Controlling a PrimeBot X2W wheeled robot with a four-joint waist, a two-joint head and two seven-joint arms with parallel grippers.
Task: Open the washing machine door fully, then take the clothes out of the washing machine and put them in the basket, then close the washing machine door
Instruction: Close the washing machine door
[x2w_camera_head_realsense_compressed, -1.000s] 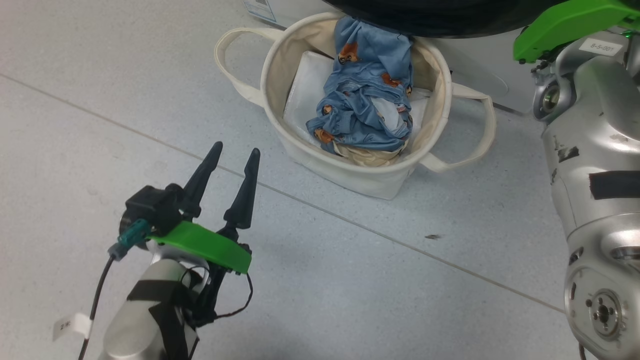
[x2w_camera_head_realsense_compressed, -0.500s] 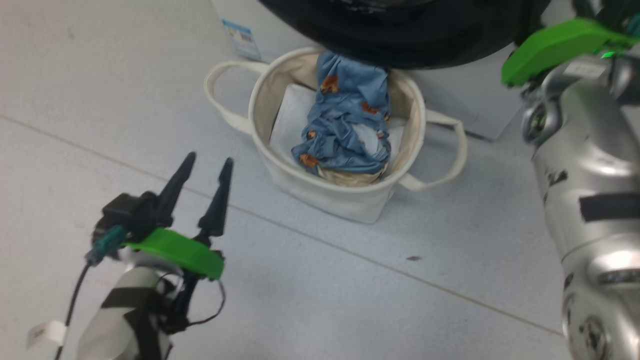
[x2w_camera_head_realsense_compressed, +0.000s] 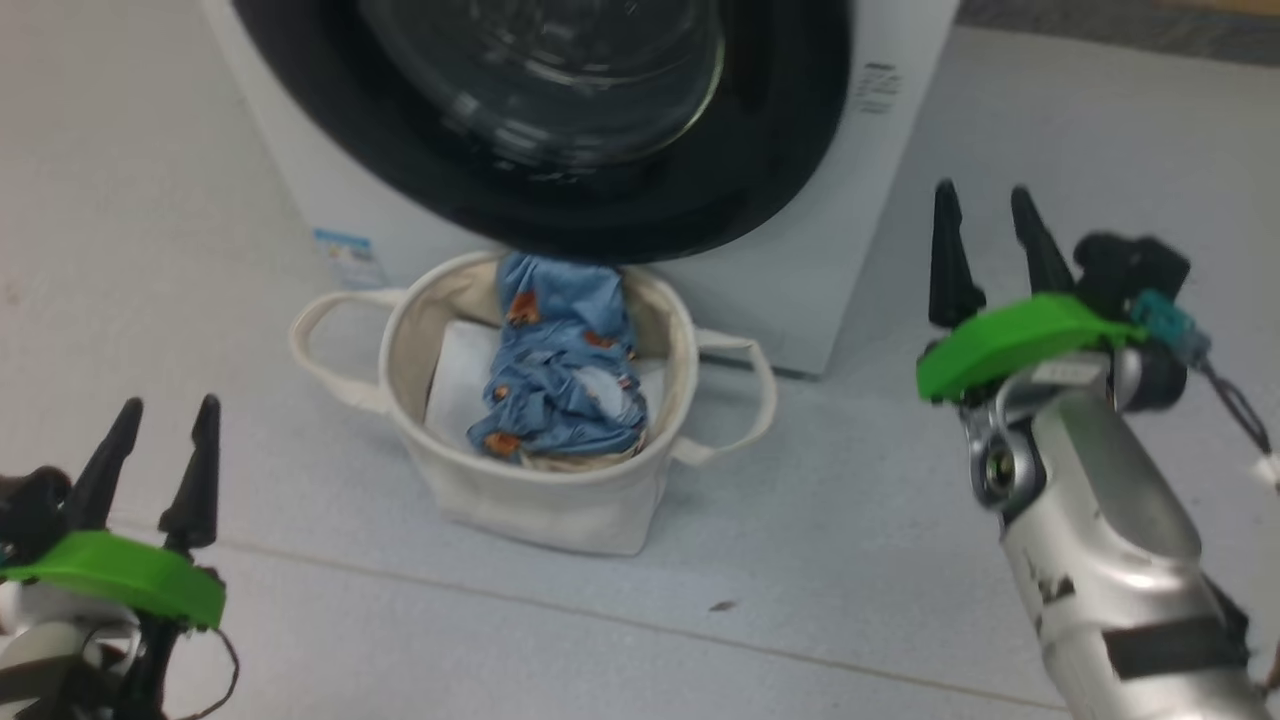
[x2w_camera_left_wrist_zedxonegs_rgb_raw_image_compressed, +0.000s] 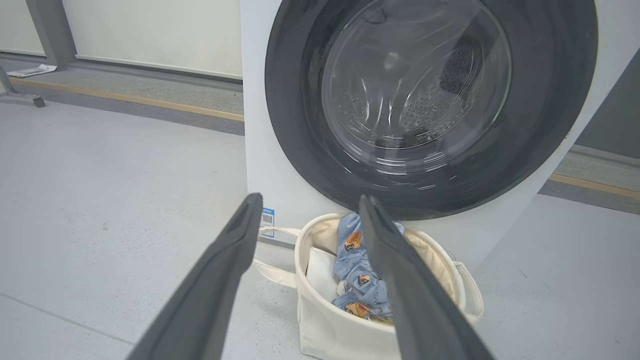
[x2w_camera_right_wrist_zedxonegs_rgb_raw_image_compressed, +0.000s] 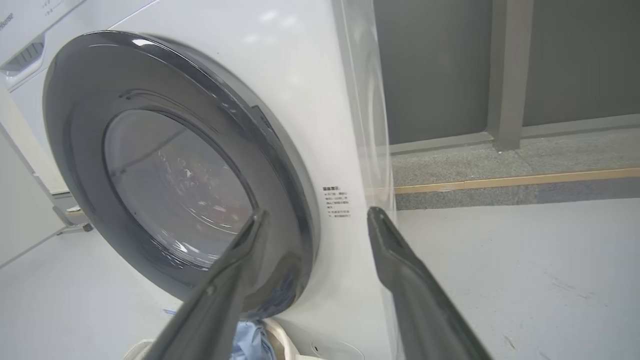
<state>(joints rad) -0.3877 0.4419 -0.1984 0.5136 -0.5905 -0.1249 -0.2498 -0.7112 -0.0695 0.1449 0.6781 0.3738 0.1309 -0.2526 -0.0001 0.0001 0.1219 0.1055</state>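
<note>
The washing machine (x2w_camera_head_realsense_compressed: 870, 200) stands ahead of both grippers. Its door (x2w_camera_head_realsense_compressed: 780, 140) lies flush against the front and looks shut in both wrist views. The basket (x2w_camera_head_realsense_compressed: 540, 510) sits on the floor forward of the grippers and between them, just under the door's rim. The blue printed garment (x2w_camera_head_realsense_compressed: 560, 390) is heaped inside and reaches up to that rim — whether it is caught there I cannot tell. The left gripper (x2w_camera_head_realsense_compressed: 169, 403) and right gripper (x2w_camera_head_realsense_compressed: 982, 190) are both spread wide, holding nothing. I judge the closing step done — next comes checking the latch and that cloth.
</note>
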